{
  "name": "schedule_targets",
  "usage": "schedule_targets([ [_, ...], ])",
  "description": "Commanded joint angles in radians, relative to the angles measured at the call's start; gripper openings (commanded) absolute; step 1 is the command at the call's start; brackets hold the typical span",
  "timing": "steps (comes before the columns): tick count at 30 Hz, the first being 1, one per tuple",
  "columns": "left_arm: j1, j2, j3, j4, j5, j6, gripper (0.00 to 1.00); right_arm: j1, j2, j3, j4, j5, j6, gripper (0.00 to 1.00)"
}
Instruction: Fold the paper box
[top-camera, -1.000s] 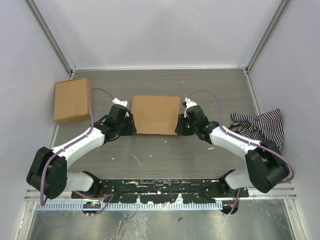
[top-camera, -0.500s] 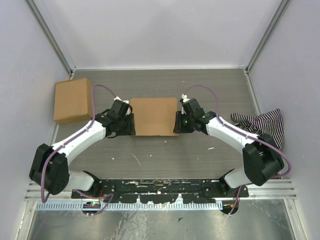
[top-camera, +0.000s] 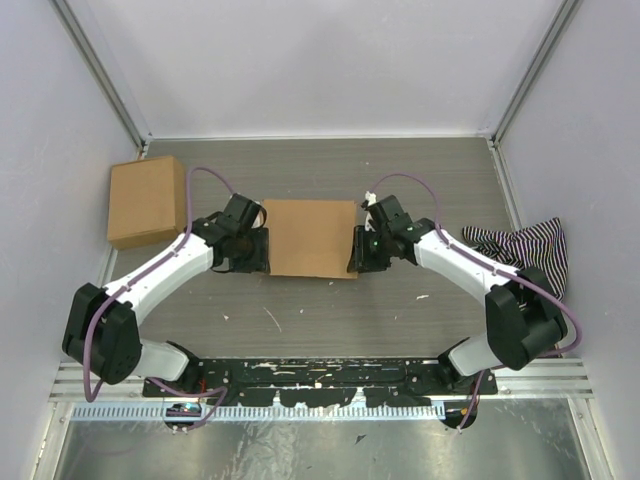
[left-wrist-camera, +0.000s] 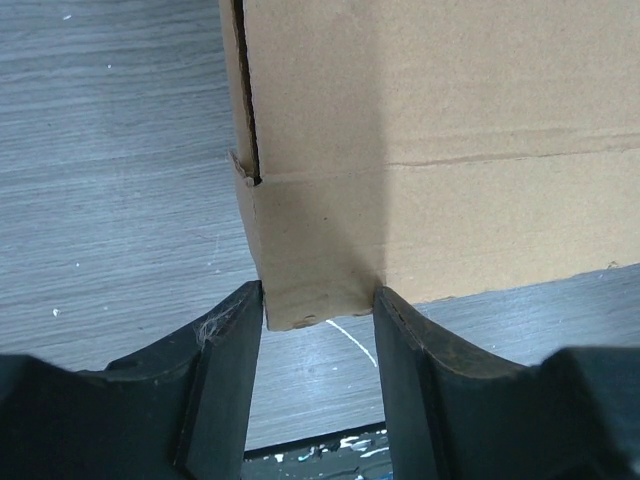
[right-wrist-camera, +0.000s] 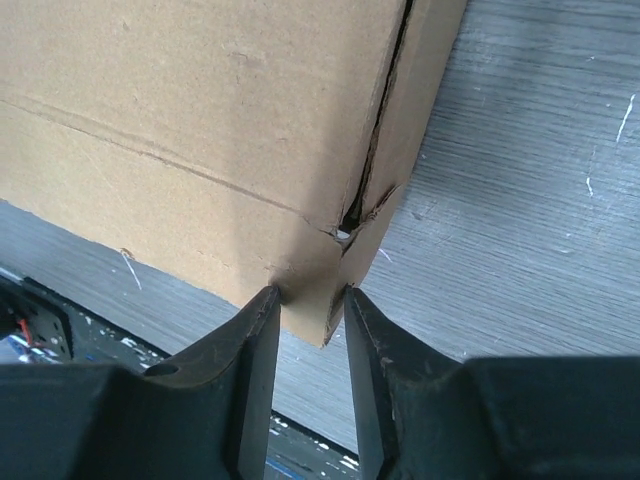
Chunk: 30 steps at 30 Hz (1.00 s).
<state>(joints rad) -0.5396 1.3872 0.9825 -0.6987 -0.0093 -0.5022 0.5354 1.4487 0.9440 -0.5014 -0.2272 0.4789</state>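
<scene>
The paper box (top-camera: 310, 237) is a folded, shallow brown cardboard box in the middle of the table, held between both grippers. My left gripper (top-camera: 262, 252) is shut on its near left corner. In the left wrist view that corner (left-wrist-camera: 318, 270) sits between the two black fingers (left-wrist-camera: 232, 350). My right gripper (top-camera: 353, 252) is shut on the near right corner. In the right wrist view the corner (right-wrist-camera: 310, 270) is pinched between the fingers (right-wrist-camera: 258, 330), and a side seam gapes open just above it. I cannot tell whether the box rests on the table.
A second, ready-made brown cardboard box (top-camera: 147, 200) stands at the far left by the wall. A striped cloth (top-camera: 520, 252) lies at the right edge. Grey walls enclose the table on three sides. The black base rail (top-camera: 320, 375) runs along the near edge.
The box has shifted a little toward the near edge with both grippers still at its corners. Both wrists have moved slightly nearer with it.
</scene>
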Motion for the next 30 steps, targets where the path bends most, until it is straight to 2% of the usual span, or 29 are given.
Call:
schedule_targets([
  [1, -0.003, -0.013, 0.049, -0.041, 0.044, 0.012, 0.55, -0.032, -0.012, 0.027, 0.007, -0.1, 0.01, 0.37],
  [14, -0.003, -0.011, 0.064, -0.063, 0.111, 0.019, 0.55, -0.114, -0.014, 0.036, 0.012, -0.272, -0.007, 0.36],
  [30, 0.002, -0.035, 0.078, -0.072, 0.17, 0.021, 0.55, -0.117, 0.002, 0.04, 0.014, -0.225, -0.012, 0.35],
])
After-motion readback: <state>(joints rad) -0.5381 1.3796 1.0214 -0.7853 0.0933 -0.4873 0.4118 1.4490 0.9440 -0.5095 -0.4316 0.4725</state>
